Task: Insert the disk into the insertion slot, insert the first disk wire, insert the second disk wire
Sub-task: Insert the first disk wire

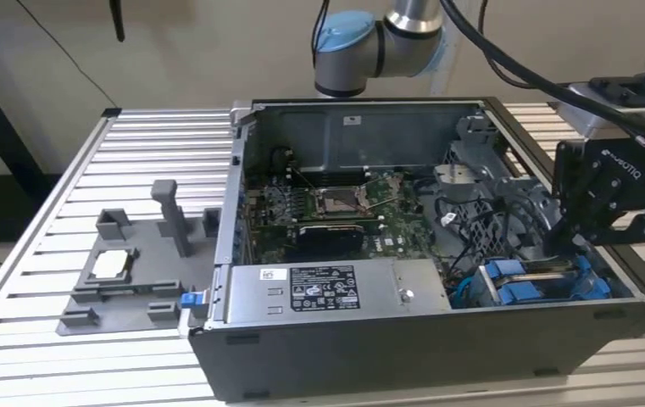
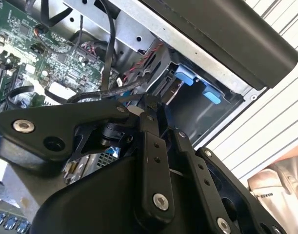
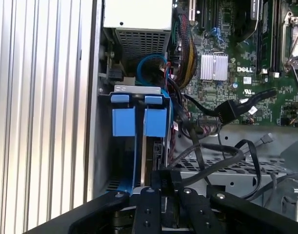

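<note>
- Table: slatted metal top. It carries a grey fixture at the exterior view's left, and an open computer case beside the fixture.
- Power-supply box: large grey labelled unit, lying along the case's near wall. It is close to the drive bay.
- Motherboard: green board on the case floor, towards the middle (also seen in the first wrist view).
- Arm: grey and blue joint above the far wall of the case.
- Disk: seated on edge in the insertion slot, at the case corner towards the exterior view's right. Its two blue tabs stand side by side at the slot's mouth in both wrist views. The blue carrier frame runs down into the bay.
- Black wires: a loose bundle crossing the grey sheet metal just beside the slot. One ends in a black connector that lies over the motherboard's edge, apart from the disk.
- Gripper: reaches down into the case at the exterior view's right, directly over the seated disk. In both wrist views the fingers are drawn together at the tips. A black wire runs right at the tips, but it cannot be told whether it is pinched between them.
</note>
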`<state>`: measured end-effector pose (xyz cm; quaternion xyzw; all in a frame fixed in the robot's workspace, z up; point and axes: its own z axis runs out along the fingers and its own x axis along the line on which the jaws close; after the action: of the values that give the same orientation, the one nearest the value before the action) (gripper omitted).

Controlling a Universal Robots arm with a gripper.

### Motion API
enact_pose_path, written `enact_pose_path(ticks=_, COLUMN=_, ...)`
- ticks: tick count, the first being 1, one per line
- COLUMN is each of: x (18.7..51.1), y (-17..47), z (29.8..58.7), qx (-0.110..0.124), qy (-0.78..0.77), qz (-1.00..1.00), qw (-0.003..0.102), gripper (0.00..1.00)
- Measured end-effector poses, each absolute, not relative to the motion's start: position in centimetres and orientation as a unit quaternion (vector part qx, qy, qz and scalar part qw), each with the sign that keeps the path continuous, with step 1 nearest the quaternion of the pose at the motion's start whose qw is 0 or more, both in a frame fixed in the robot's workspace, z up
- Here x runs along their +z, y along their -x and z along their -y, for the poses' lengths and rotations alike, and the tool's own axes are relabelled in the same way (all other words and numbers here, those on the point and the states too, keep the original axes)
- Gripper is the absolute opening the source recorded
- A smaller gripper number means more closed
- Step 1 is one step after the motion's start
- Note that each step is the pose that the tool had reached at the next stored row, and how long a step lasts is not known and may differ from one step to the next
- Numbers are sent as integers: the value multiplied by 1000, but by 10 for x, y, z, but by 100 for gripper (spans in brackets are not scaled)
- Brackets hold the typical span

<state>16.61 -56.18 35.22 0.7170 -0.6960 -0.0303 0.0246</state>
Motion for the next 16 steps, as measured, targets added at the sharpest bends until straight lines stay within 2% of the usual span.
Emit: enact_pose_path(ticks=16, x=343, y=-172, z=562, qx=-29, qy=-717, qz=696, qw=26, gripper=20)
